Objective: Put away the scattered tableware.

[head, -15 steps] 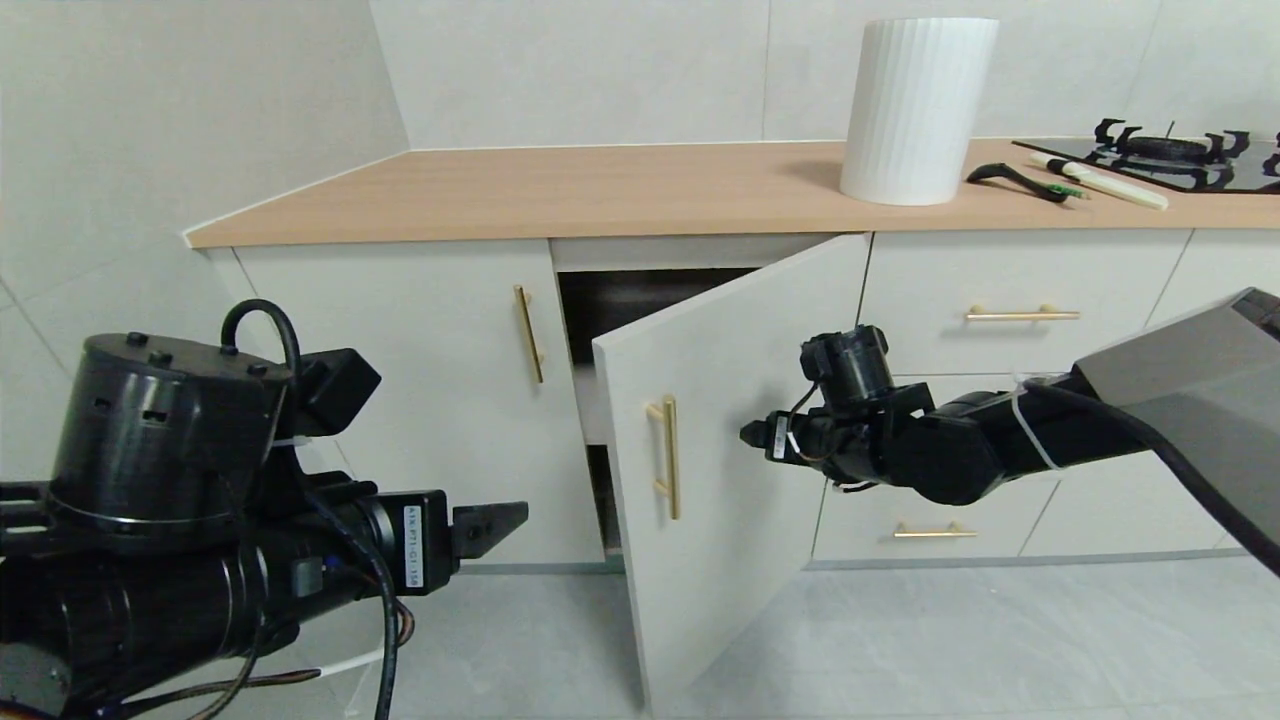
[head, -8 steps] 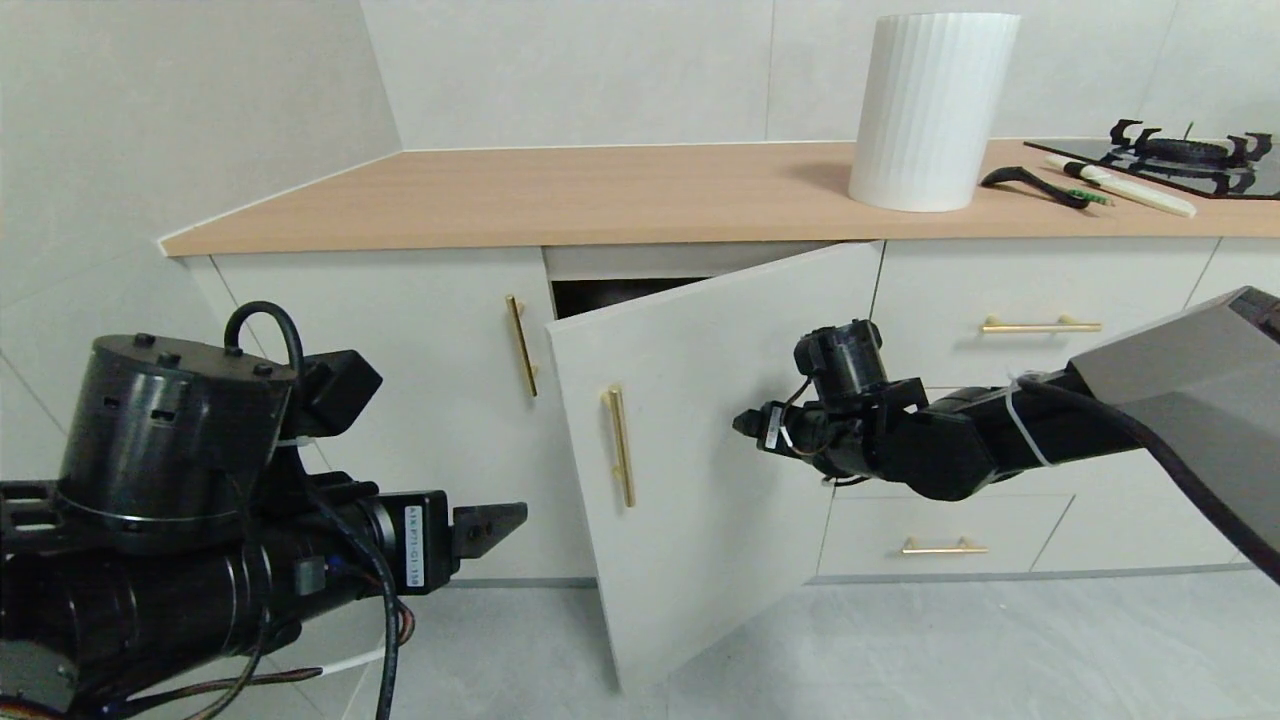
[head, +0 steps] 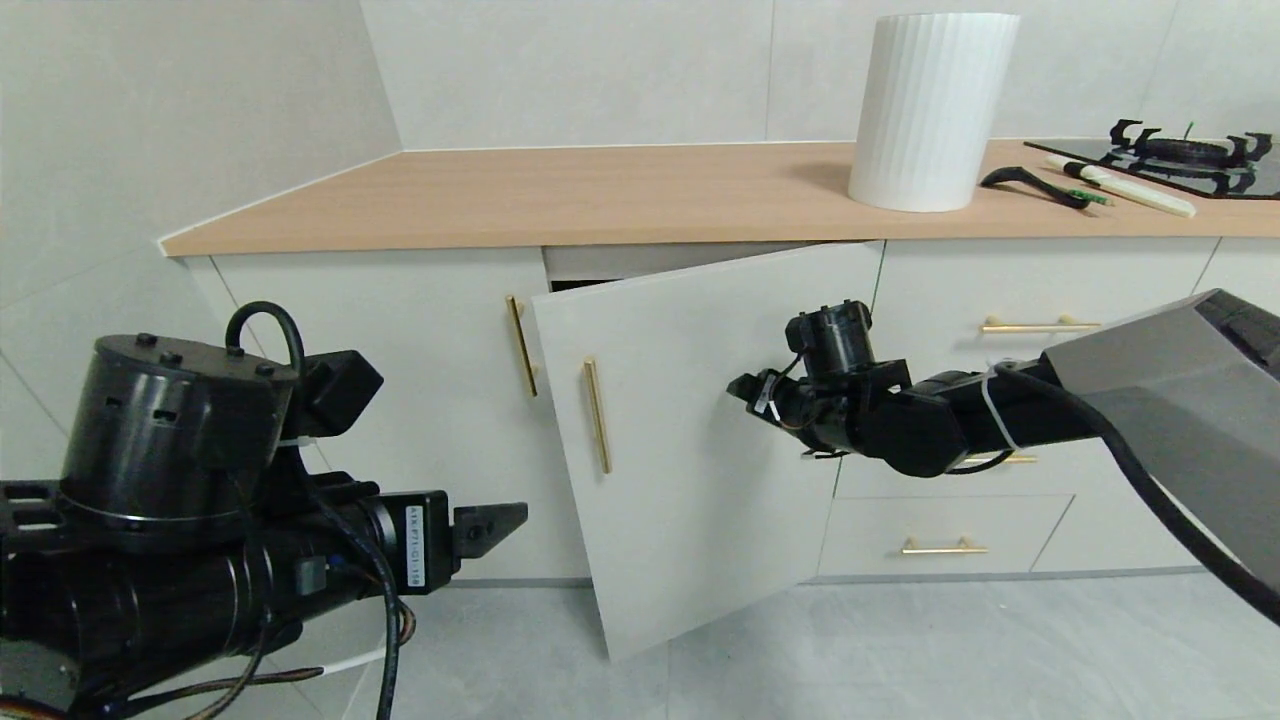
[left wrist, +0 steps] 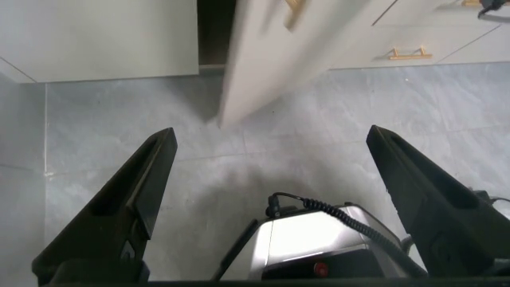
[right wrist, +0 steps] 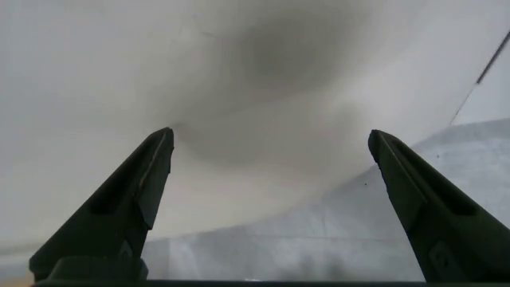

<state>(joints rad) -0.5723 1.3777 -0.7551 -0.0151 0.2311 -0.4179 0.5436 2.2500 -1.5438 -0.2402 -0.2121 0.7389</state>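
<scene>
wooden counter [head: 560, 195] in tiled corner; tableware [head: 1030, 183] lies on it between white ribbed canister [head: 930, 110] and hob [head: 1190, 155]; right gripper [head: 742, 386] jaws apart at ajar cabinet door [head: 700, 450]; left gripper [left wrist: 271, 139] jaws apart above grey floor [left wrist: 319, 119]

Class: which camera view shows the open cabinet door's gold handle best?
Head view: the whole handle stands upright on the cabinet door. The left wrist view catches one end of it; the right wrist view faces the door's plain panel.
</scene>
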